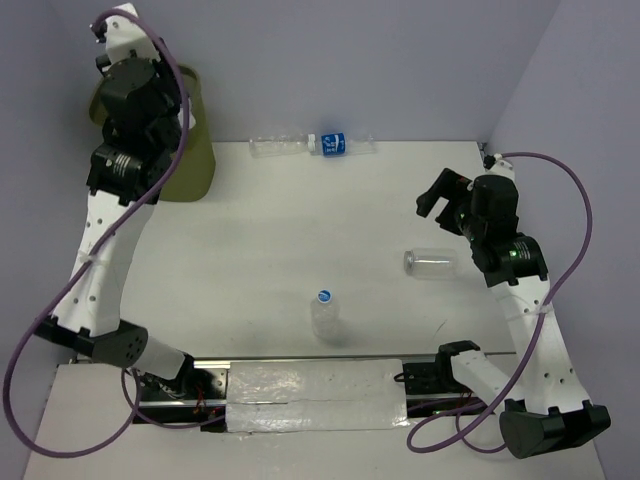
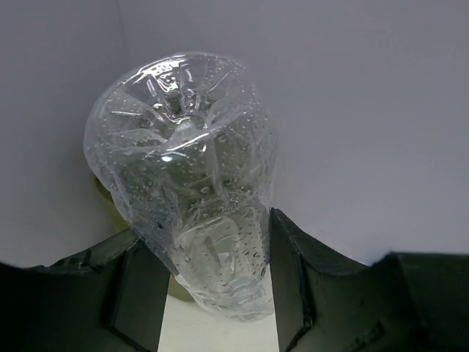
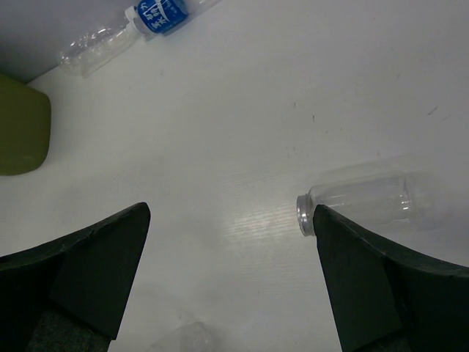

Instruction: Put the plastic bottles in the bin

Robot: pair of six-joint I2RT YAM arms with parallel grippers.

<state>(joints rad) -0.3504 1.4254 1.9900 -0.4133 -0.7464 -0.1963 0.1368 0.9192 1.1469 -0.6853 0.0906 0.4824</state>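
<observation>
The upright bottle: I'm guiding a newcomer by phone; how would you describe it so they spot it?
On the white table, near the middle of its near edge, a small clear bottle stands alone. It alone is upright, blue cap on top; the capless bottle on the right side and the blue-labelled bottle at the far wall lie flat.

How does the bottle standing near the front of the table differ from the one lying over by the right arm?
The blue-capped bottle stands upright; the capless bottle lies on its side. The blue-capped bottle is closed; the capless bottle's mouth is open. The blue-capped bottle is near the middle of the white table's near edge, the capless bottle farther right. Both are clear plastic and rest on the table, unheld.
</observation>
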